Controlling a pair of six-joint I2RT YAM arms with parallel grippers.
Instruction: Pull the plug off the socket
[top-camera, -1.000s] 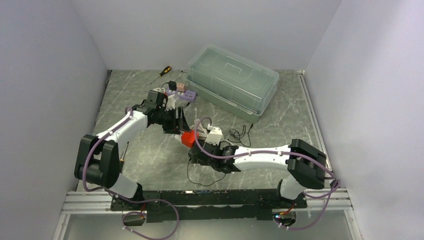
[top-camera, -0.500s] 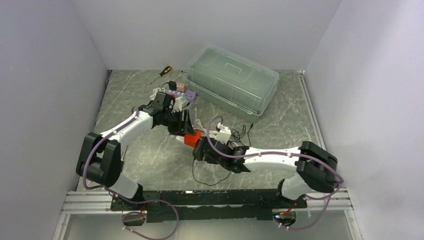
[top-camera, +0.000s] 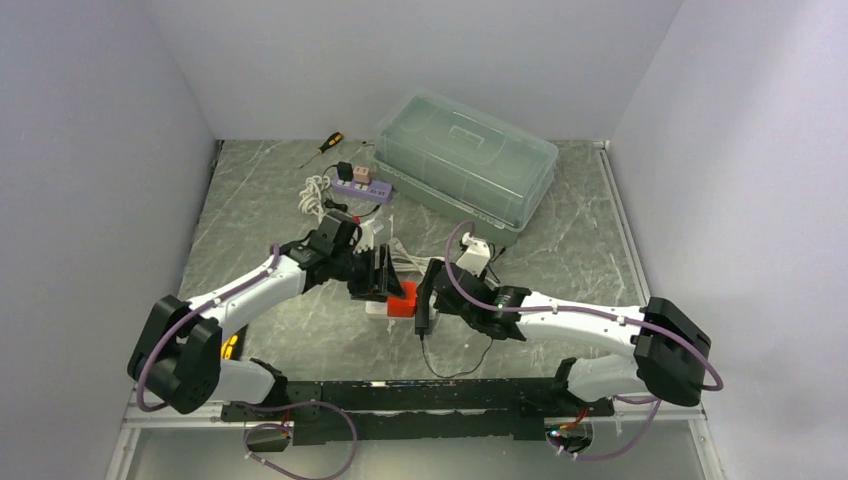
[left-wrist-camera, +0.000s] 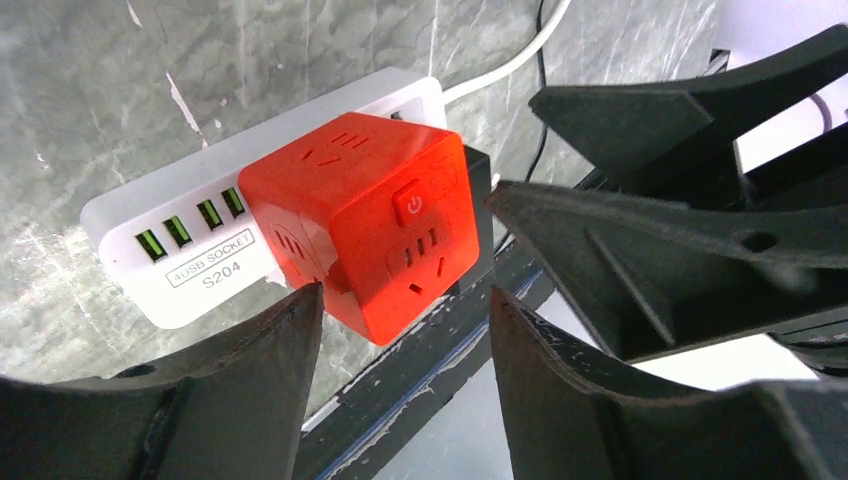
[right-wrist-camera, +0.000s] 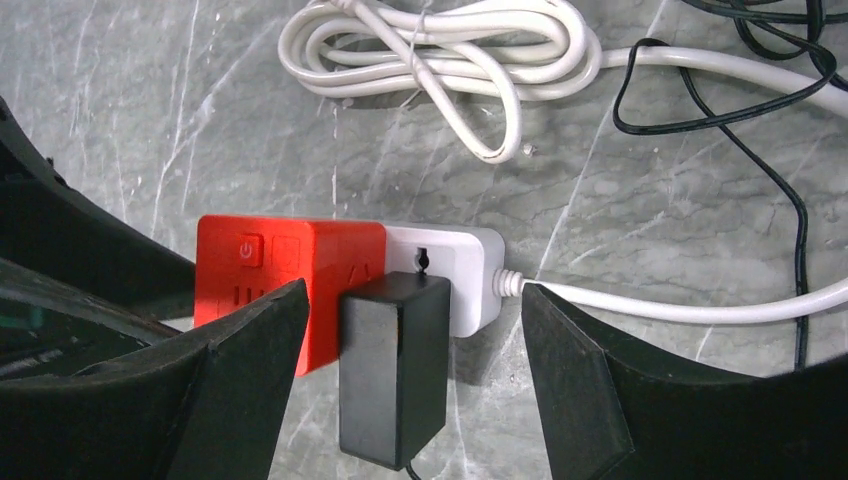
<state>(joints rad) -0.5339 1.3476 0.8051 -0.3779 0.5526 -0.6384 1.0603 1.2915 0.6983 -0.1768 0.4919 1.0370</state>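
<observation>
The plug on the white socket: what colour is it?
Black; the plug shows best in the right wrist view.

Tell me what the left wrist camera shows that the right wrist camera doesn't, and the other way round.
Only the left wrist view shows the green USB ports and the printed label on the white power strip. Only the right wrist view shows the whole black plug, the coiled white cord and the thin black cable. Both show the red cube socket on the white power strip, lying on the marble table; the left wrist view catches only a sliver of the plug behind the cube.
</observation>
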